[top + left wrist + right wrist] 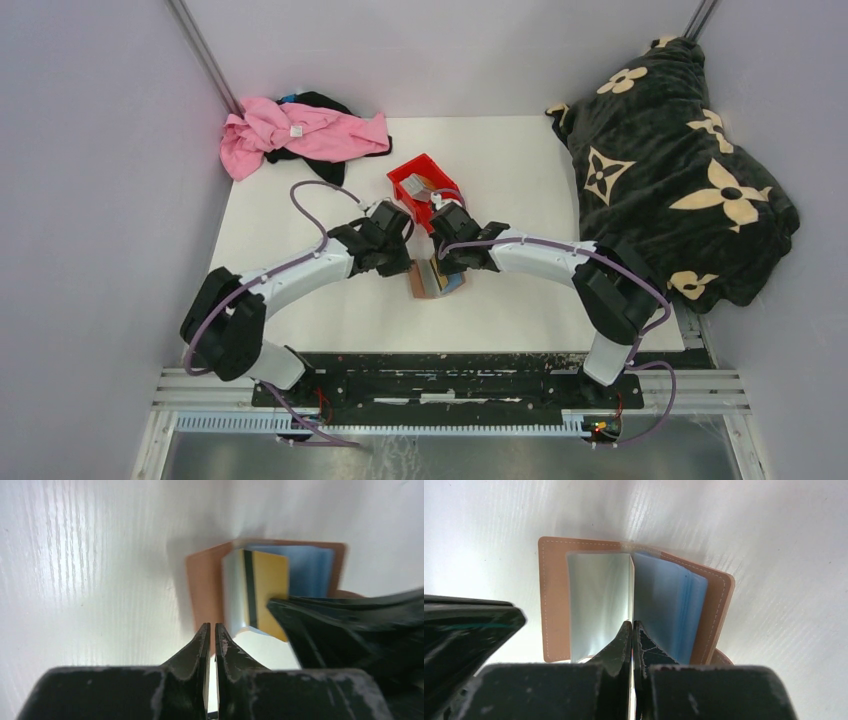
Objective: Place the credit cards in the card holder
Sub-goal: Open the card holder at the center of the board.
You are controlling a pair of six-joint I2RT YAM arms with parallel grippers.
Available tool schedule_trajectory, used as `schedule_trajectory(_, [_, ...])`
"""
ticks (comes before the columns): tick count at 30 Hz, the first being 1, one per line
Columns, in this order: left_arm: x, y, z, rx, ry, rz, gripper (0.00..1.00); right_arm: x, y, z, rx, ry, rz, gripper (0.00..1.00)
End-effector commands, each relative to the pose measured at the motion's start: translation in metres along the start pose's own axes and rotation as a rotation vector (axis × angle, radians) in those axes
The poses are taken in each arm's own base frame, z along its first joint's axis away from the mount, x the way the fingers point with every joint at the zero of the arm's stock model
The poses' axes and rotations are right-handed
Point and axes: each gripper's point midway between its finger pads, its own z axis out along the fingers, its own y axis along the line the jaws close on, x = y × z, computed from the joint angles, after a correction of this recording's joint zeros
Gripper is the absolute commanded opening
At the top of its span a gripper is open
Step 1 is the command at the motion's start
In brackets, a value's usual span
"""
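Note:
The tan card holder [432,281] lies open on the white table, with clear and bluish sleeves showing inside [555,595]. My right gripper [632,625] is shut on a gold-yellow credit card with a dark stripe [267,592]. The card stands on edge at the holder's fold among the sleeves. My left gripper [211,626] is shut, with its tips over the near edge of the holder's left cover [202,590]. I cannot tell whether it pinches the cover. More grey credit cards [421,186] lie in the red bin.
The red bin [403,173] stands just behind the two grippers. A pink cloth [300,130] lies at the back left. A black flower-patterned blanket [680,170] covers the right side. Both arms crowd over the holder.

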Motion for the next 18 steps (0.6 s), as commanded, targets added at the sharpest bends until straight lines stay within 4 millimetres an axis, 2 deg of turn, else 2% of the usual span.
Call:
schedule_trajectory(1, [-0.035,-0.026,-0.034,0.069,-0.111,0.001,0.14,0.013,-0.009,0.009,0.054,0.040,-0.038,0.01])
schedule_trajectory(7, [-0.041,-0.059,-0.043,0.190,-0.102,-0.015,0.14,0.013,-0.010,0.009,0.056,0.041,-0.036,0.01])
schedule_trajectory(13, [-0.022,-0.071,-0.029,0.225,-0.022,0.007,0.13,0.014,-0.010,0.008,0.056,0.041,-0.031,0.01])
schedule_trajectory(18, [-0.002,-0.065,-0.012,0.196,0.022,0.030,0.13,0.012,-0.008,0.007,0.049,0.036,-0.016,0.01])
